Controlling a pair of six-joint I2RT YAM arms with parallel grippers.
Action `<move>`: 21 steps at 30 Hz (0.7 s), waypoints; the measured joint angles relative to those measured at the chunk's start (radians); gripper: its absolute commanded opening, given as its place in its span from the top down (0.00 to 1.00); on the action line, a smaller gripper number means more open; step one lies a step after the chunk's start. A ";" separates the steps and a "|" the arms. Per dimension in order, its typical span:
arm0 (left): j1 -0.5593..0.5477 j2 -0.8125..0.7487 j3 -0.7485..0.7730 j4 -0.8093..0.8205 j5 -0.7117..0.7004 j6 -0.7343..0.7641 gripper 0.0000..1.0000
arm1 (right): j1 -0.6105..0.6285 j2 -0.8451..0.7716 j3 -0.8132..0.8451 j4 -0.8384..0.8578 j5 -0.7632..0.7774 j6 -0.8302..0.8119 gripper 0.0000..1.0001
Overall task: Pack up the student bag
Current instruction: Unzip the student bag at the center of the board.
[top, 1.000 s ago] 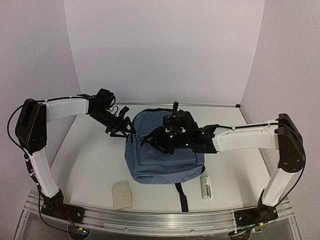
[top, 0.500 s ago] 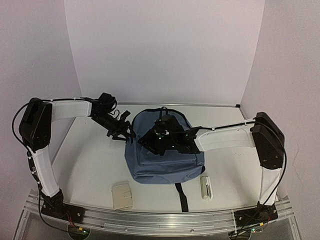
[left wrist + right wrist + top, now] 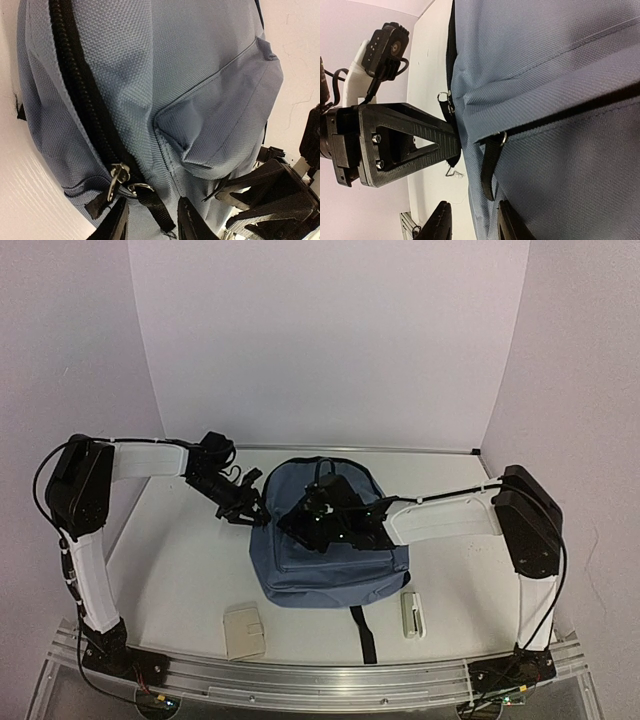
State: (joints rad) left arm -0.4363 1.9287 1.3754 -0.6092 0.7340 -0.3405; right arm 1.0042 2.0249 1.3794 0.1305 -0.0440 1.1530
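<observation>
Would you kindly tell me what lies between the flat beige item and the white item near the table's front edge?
In the top view, a black strap trailing from the student bag lies between the beige item and the white item.

One student bag (image 3: 330,570) — one beige pouch (image 3: 244,631), one white case (image 3: 412,613)

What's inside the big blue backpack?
The student bag looks closed. Its black zipper runs shut along the side, so only blue fabric shows. Whatever is inside, if anything, is covered and can't be seen.

White table (image 3: 170,570) carries student bag (image 3: 330,578), beige pouch (image 3: 243,631), white case (image 3: 412,614).
</observation>
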 measured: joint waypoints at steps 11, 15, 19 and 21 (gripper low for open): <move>0.003 0.040 0.000 0.016 0.026 -0.008 0.68 | 0.001 0.049 0.037 0.006 0.018 0.000 0.71; 0.004 0.043 0.000 0.017 0.032 -0.010 0.67 | 0.002 0.054 0.039 0.008 0.038 0.001 0.74; 0.004 0.043 0.000 0.025 0.034 -0.018 0.67 | 0.005 0.056 0.041 0.008 0.065 0.009 0.82; 0.004 0.043 0.000 0.031 0.035 -0.023 0.68 | 0.005 0.067 0.051 0.009 0.077 0.012 0.90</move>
State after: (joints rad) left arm -0.4328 1.9713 1.3754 -0.5784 0.7688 -0.3630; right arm 1.0095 2.0914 1.4307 0.1393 0.0326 1.1649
